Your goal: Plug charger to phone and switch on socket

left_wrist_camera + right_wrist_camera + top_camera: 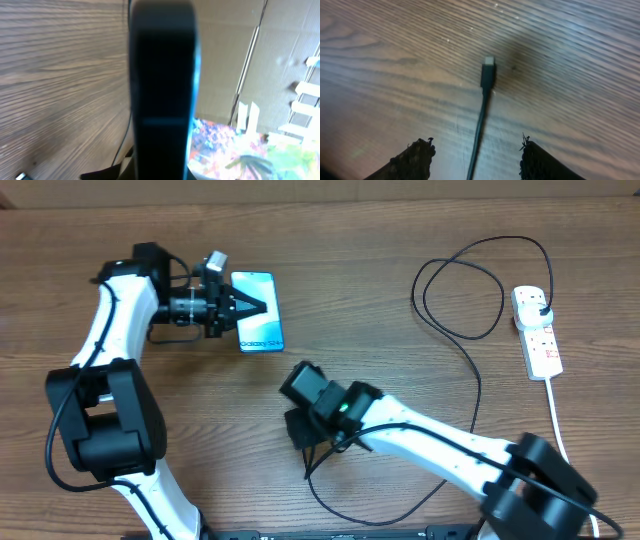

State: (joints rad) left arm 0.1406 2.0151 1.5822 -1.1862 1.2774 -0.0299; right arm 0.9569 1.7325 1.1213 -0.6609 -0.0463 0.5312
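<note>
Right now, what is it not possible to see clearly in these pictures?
- Phone port: overhead, its edges are too thin to show it; left wrist gives only a dark blur.
- Charger tip: overhead, hidden under right gripper; right wrist alone shows it.
- Socket switches: overhead, too small to read on or off.

The table (400, 240) is brown wood with wavy grain lines. The phone (262, 330) has a shiny blue screen. The socket (543, 345) is smooth white plastic. The charger (487, 80) is a dull black cord with a shiny silver tip.
</note>
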